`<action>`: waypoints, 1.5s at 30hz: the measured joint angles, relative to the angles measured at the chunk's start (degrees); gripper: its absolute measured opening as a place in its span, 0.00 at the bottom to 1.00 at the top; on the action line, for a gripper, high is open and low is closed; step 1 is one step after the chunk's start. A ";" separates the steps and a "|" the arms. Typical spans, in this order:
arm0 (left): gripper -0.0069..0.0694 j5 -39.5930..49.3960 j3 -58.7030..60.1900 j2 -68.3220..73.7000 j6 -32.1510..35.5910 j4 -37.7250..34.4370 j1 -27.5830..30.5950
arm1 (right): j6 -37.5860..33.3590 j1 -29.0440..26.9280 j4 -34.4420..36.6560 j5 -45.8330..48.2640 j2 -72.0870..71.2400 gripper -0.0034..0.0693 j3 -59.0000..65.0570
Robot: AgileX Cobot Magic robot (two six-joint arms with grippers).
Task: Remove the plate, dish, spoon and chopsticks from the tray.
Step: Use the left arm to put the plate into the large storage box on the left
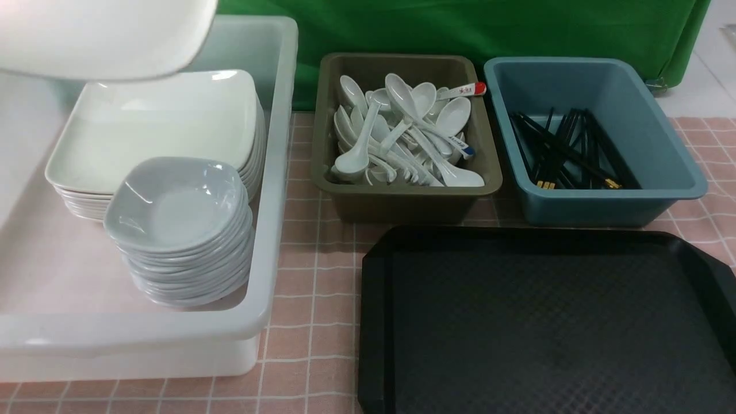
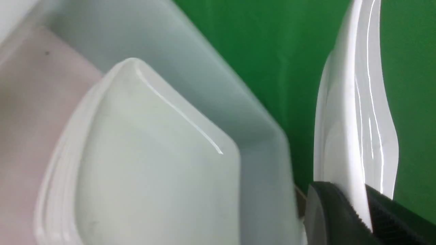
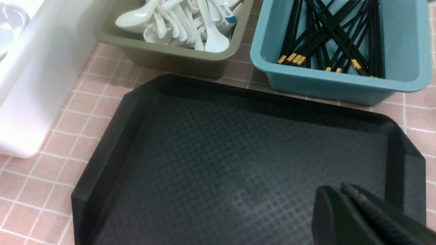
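The left gripper [image 2: 363, 207] pinches the square plate [image 2: 354, 119] by its rim, above the plate stack [image 1: 155, 126] in the white tub [image 1: 279, 172], at ten o'clock from the tray [image 1: 546, 322], presumably for stacking. The right gripper [image 3: 344, 192], jaws pressed together, hovers idle over the tray.

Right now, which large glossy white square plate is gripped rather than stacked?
The raised plate, rim pinched in the left gripper, above the white plastic tub; the other plates lie stacked inside it.
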 joint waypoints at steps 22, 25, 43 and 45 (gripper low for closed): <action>0.14 -24.24 0.00 14.94 8.73 -2.78 -14.94 | 0.00 0.00 0.35 -0.16 0.00 0.16 0.00; 0.14 -23.12 0.00 15.45 8.50 -2.43 -14.95 | 0.07 -0.01 0.48 -0.16 0.00 0.16 0.00; 0.74 -22.58 0.00 8.57 6.58 19.70 -14.95 | -0.21 -0.01 -0.61 13.69 -6.56 0.09 -0.01; 0.70 -21.46 0.00 5.73 5.31 23.04 -14.95 | 0.33 -0.01 -2.57 13.76 -9.75 0.09 -0.01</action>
